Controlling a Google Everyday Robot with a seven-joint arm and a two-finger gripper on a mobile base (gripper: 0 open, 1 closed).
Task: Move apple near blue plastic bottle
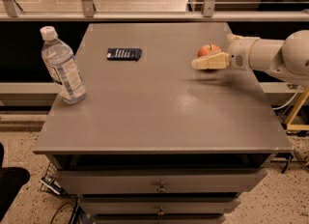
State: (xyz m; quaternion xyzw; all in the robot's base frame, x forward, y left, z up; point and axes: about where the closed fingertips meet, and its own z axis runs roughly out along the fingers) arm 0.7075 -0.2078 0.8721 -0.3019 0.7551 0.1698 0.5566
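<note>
The red apple (208,50) sits on the grey table (159,107) at its far right. My gripper (202,56) reaches in from the right at table height and is open. Its near cream finger (210,62) lies along the apple's front side, and the far finger shows just right of the apple. The blue plastic bottle (62,66), clear with a white cap and a white-blue label, stands upright at the table's left edge, far from the apple.
A small flat dark-blue packet (124,53) lies on the far left-centre of the table. A metal rail (145,16) runs behind the table. Drawers (159,185) sit below the front edge. The white arm (275,56) overhangs the right edge.
</note>
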